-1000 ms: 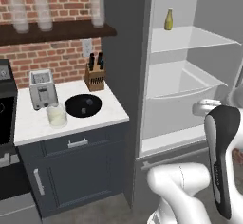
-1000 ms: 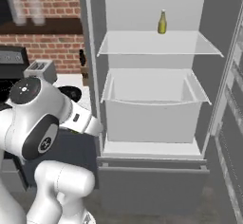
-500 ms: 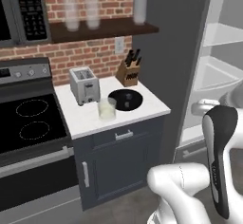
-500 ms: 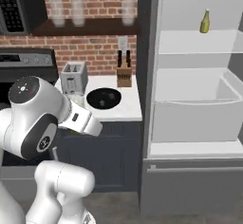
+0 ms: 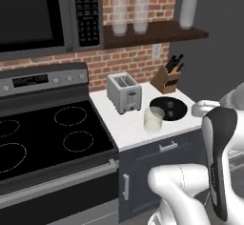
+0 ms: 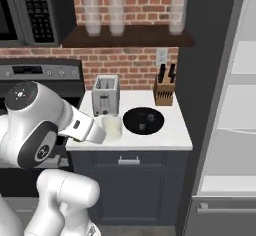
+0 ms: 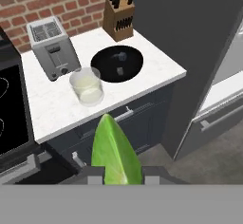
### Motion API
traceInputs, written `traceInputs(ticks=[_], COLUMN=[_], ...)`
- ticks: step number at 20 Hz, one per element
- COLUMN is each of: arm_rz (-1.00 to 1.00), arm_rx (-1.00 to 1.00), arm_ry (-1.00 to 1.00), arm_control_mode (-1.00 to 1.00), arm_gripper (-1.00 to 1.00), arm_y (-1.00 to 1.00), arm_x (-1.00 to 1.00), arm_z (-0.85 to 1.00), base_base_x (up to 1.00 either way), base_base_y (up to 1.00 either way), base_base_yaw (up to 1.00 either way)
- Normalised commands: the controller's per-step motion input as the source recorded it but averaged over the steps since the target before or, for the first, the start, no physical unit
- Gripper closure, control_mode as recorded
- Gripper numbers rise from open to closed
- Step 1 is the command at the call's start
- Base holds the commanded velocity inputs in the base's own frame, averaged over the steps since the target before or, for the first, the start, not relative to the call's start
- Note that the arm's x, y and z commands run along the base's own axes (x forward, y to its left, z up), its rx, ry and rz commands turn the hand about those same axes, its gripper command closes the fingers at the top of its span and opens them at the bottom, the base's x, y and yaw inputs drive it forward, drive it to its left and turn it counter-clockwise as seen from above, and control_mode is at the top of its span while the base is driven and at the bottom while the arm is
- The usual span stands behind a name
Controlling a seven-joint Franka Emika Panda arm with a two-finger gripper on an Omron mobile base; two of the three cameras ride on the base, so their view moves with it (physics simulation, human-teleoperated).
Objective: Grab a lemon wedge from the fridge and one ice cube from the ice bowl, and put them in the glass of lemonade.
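In the hand view my gripper is shut on the lemon wedge, a yellow-green slice standing up between the fingertips. It hangs in front of and above the counter edge. The glass of lemonade stands on the white counter beside the toaster, just beyond the wedge. Right of the glass lies the black ice bowl holding two small pale cubes. The base views show the same glass and ice bowl. The open fridge stands at the right.
A toaster and a knife block stand at the back of the counter. A black stove lies to the left under a microwave. Frosted glasses sit on the shelf above. My arm crosses the foreground.
The whole scene has slid right in both base views: the base has driven left, from the open fridge to the counter. The arm keeps its pose.
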Motion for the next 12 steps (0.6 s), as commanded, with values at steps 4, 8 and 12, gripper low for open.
traceInputs(ticks=[4, 8, 12], arm_rz=[0.00, 0.00, 0.00], arm_rx=[0.00, 0.00, 0.00], arm_ry=[0.00, 0.00, 0.00], arm_control_mode=[1.00, 1.00, 1.00], arm_gripper=[1.00, 1.00, 1.00], arm_y=[0.00, 0.00, 0.00], arm_x=[0.00, 0.00, 0.00], arm_z=[0.00, 0.00, 0.00], base_base_x=[0.59, 0.44, 0.38], base_base_y=[0.03, -0.10, -0.15], base_base_yaw=[0.09, 0.11, 0.17])
